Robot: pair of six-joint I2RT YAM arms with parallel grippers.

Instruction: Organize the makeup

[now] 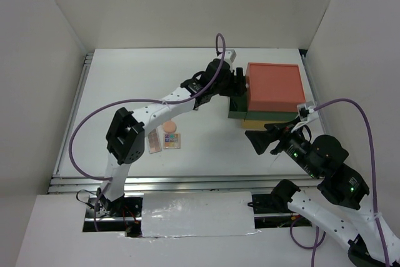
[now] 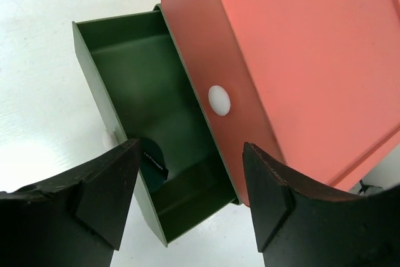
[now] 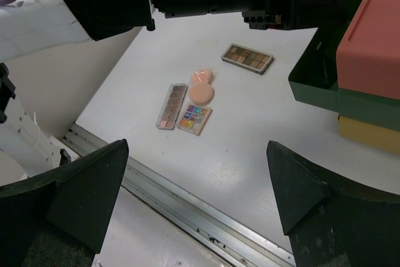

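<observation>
My left gripper [image 2: 187, 201] hangs open over the pulled-out green drawer [image 2: 125, 79] of the drawer box, holding nothing. A dark disc [image 2: 154, 166] leans inside that drawer, partly hidden behind my left finger. In the top view the left gripper [image 1: 235, 87] is at the box's left side. On the table lie a long brown-pink palette [image 3: 172, 105], a small multicoloured palette [image 3: 194, 119], two peach compacts [image 3: 201, 94] and a second long palette [image 3: 247, 58]. My right gripper [image 3: 197, 198] is open and empty, above the table's near edge.
The drawer box has a red top [image 1: 272, 87], a green middle and a yellow bottom [image 1: 262, 123]. A white knob [image 2: 219, 100] sits on the red drawer's front. The left arm [image 1: 162, 107] stretches over the table above the makeup. A metal rail [image 3: 206, 217] runs along the near edge.
</observation>
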